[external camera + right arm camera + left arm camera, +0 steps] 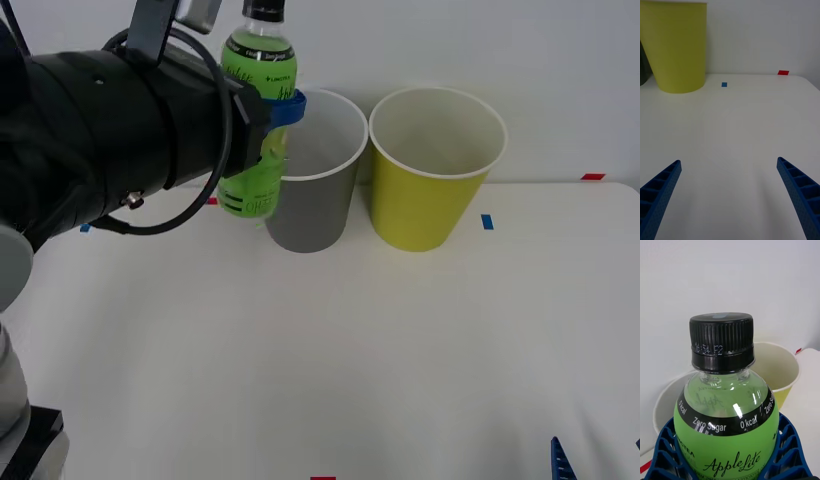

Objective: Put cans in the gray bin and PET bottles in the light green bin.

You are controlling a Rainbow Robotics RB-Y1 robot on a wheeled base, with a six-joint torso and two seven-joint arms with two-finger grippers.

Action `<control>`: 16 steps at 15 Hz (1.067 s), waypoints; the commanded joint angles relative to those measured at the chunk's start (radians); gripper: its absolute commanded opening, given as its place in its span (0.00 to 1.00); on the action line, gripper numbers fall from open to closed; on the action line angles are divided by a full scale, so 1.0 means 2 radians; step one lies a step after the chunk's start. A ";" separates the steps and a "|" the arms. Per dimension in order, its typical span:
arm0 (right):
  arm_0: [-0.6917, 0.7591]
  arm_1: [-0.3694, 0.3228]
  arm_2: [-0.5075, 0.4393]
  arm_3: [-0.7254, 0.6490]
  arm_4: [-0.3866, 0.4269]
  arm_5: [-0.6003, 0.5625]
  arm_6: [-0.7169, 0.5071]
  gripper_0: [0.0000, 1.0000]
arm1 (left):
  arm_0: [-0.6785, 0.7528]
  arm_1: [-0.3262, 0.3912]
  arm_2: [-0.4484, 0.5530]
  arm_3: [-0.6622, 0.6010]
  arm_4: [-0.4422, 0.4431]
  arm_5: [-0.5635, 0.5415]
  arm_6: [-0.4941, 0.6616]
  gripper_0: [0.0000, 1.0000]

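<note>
We see even, diffuse overhead lighting on the white table [330,360]. The gray bin [318,190] and light green bin [432,170] cast only faint, soft shadows. Small glare spots mark the bottle [728,416] shoulder. The near arm housing is slightly soft.

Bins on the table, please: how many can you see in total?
2. The gray bin stands just beside the PET bottle held up by the left gripper; the light green bin stands close on the gray bin's right, toward the robot's right.
</note>
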 commanded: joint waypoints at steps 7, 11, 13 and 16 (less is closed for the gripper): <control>0.000 0.000 0.000 0.000 0.000 0.000 0.000 0.88 | -0.158 -0.071 -0.079 0.189 -0.104 -0.070 0.013 0.00; 0.000 0.000 0.000 0.000 0.000 0.000 0.000 0.88 | -0.206 -0.115 -0.084 0.320 -0.106 -0.155 0.012 0.00; 0.000 0.000 0.000 0.000 0.000 0.000 0.000 0.88 | -0.222 -0.132 -0.084 0.383 -0.106 -0.211 0.005 0.00; 0.000 0.000 0.000 0.000 0.000 0.000 0.000 0.88 | -0.225 -0.150 -0.104 0.446 -0.128 -0.285 -0.005 0.00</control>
